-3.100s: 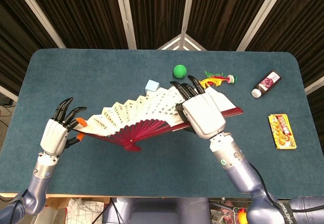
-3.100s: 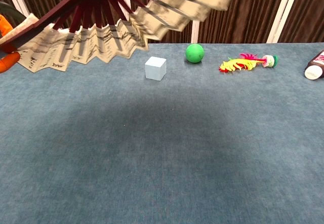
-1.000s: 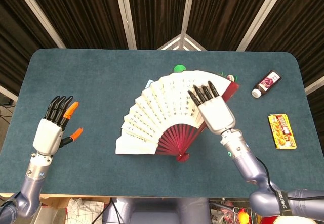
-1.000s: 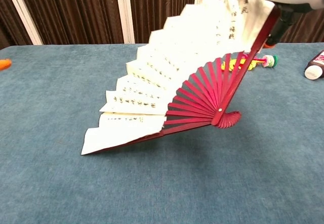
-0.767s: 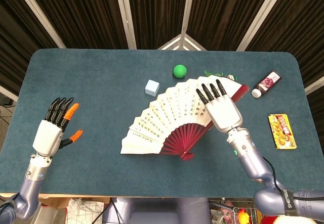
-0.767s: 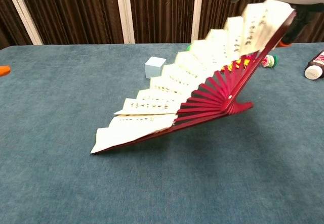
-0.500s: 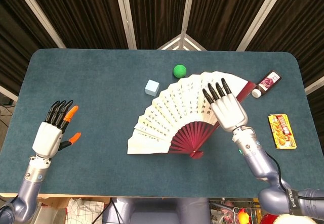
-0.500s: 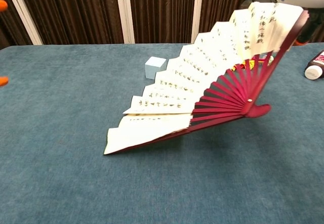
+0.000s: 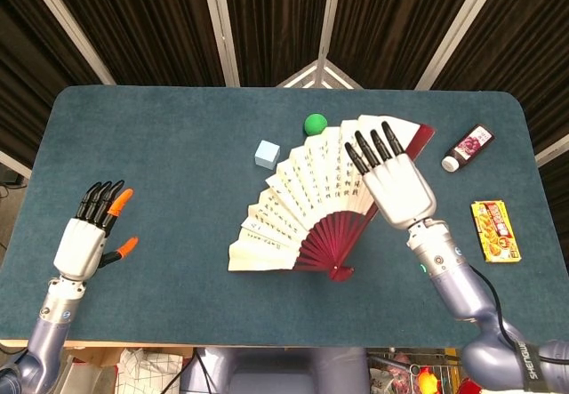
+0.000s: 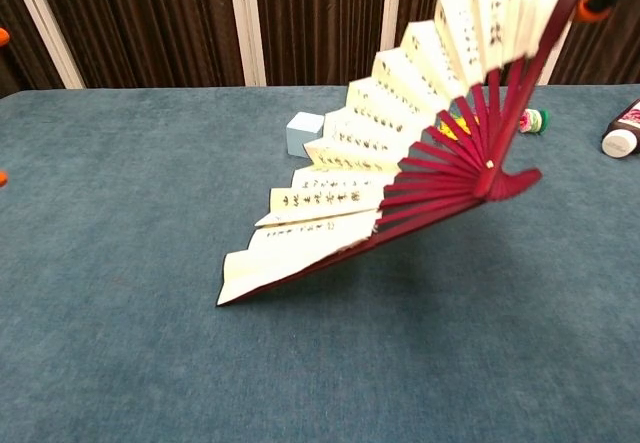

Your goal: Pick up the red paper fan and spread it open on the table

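The red paper fan point(image 9: 307, 189) is spread wide, with cream paper bearing script and dark red ribs. In the chest view the fan point(image 10: 350, 198) stands tilted: its left tip touches the table and its right side is raised high. My right hand point(image 9: 396, 185) is letting go of the fan's right edge, its fingers lying flat on the paper. An orange thumb tip shows behind the red guard at the top right of the chest view. My left hand point(image 9: 84, 238) hovers near the table's left front, fingers apart, holding nothing.
A light blue cube point(image 9: 267, 154) and a green ball point(image 9: 315, 124) sit just behind the fan. A dark bottle point(image 9: 468, 148) lies at the right, with a yellow and red packet point(image 9: 499, 230) nearer the right edge. A feathered toy point(image 10: 530, 120) peeks out behind the fan.
My left hand let go of the fan and drew back left. My right hand carried the fan to the right, set its left tip down, then tipped the right side up steeper.
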`<state>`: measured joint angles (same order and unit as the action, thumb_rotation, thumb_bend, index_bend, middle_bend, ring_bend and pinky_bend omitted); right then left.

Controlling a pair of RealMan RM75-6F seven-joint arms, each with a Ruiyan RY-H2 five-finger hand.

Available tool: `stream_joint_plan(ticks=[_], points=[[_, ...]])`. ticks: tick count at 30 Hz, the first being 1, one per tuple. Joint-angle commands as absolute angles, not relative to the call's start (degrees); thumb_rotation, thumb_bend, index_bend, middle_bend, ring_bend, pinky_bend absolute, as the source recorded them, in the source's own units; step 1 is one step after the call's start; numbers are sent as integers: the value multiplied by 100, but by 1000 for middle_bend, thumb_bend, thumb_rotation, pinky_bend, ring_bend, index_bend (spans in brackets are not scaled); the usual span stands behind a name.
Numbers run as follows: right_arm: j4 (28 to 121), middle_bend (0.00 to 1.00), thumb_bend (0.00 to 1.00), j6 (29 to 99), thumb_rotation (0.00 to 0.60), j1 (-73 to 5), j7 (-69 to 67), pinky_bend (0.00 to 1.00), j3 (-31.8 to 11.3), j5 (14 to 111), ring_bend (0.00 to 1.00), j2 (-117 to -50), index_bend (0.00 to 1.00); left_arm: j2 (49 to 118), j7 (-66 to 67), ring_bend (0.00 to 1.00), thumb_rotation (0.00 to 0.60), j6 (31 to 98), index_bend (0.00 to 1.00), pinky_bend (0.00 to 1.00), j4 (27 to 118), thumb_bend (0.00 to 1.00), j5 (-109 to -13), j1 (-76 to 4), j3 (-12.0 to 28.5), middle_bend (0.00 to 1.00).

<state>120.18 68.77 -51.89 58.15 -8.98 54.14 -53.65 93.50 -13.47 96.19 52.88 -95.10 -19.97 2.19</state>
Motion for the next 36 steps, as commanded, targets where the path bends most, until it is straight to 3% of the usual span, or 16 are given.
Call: stream_joint_plan(ticks=[1, 5, 10, 17, 22, 25, 28, 32, 36], points=[[12303, 81, 301, 6854, 600, -5371, 5978, 0, -1154, 5225, 102, -5015, 8, 9352, -1328, 0, 600, 9586, 79, 0, 5274, 298, -9515, -2002, 211, 0], [12422, 81, 301, 7276, 600, -5474, 6399, 0, -1382, 5063, 103, -4805, 8, 9326, -1417, 0, 600, 9584, 80, 0, 5305, 298, -9490, -1994, 235, 0], [12426, 81, 301, 8066, 600, -5455, 6544, 0, -1647, 5167, 109, -5068, 8, 9284, -1481, 0, 600, 9594, 80, 0, 5363, 298, -9521, -1982, 213, 0], [12489, 82, 301, 8300, 600, -5426, 6295, 1, -1982, 4809, 114, -5030, 8, 9299, -1407, 0, 600, 9543, 82, 0, 5349, 298, -9570, -1998, 178, 0], [12946, 81, 301, 8395, 600, -5017, 5127, 7, -2043, 5152, 125, -5081, 14, 9230, -1406, 0, 600, 9655, 85, 0, 5409, 298, -9538, -1954, 243, 0], [13208, 81, 301, 8690, 600, -4449, 4273, 13, -1685, 6101, 132, -5252, 25, 9059, -1285, 0, 600, 9877, 91, 0, 5625, 298, -9486, -1826, 309, 0], [13092, 81, 301, 8989, 600, -3754, 3607, 13, -973, 7287, 132, -5455, 25, 8737, -999, 0, 600, 10125, 81, 0, 6135, 298, -9444, -1600, 308, 0], [12466, 81, 301, 9409, 600, -2917, 2644, 14, -140, 8440, 132, -5712, 25, 8236, -490, 0, 600, 10402, 72, 0, 7008, 298, -9421, -1264, 223, 0], [11620, 81, 301, 9586, 600, -2373, 1733, 14, 406, 8954, 132, -5864, 26, 7780, 176, 0, 600, 10323, 71, 0, 7780, 298, -9267, -951, 21, 0]])
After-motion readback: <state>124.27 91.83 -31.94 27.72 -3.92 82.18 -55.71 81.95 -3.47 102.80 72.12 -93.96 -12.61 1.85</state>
